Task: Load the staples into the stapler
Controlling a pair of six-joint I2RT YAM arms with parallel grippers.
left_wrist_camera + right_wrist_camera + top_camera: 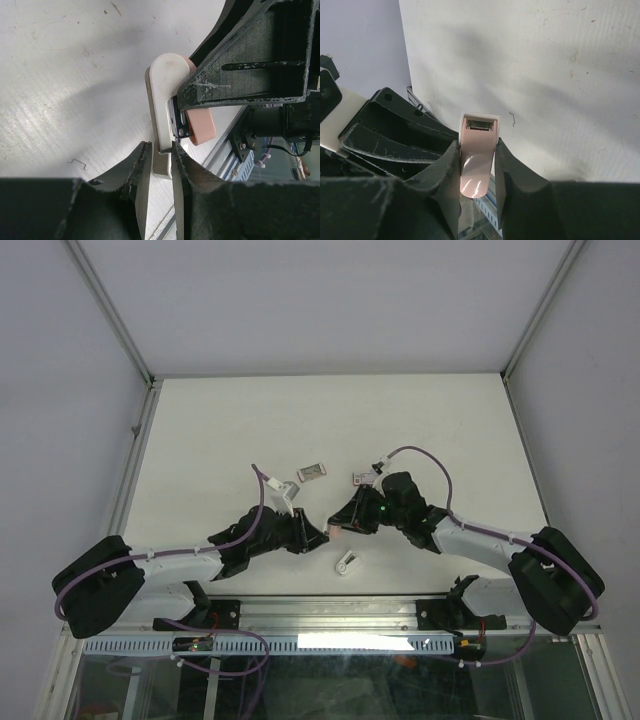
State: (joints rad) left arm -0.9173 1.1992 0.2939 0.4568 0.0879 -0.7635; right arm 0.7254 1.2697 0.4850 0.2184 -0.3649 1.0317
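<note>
The stapler [335, 531] hangs between both grippers just above the table's near middle. My right gripper [477, 146] is shut on its pale pink half [479, 137], whose open magazine end faces away. The stapler's white half [167, 85] curves down between the fingers of my left gripper [161, 148], which are still part open around it. In the left wrist view the right gripper's finger [240, 75] covers part of the pink half [201, 126]. The staples [312, 472], a small grey-pink rectangle, lie on the table behind the grippers, apart from both.
A small white piece [347, 563] lies near the table's front edge, below the grippers. One loose bent staple [77, 162] rests on the table [220, 430] beside the left gripper; the same kind of staple [512, 118] shows in the right wrist view. A metal rail [330, 612] runs along the near edge.
</note>
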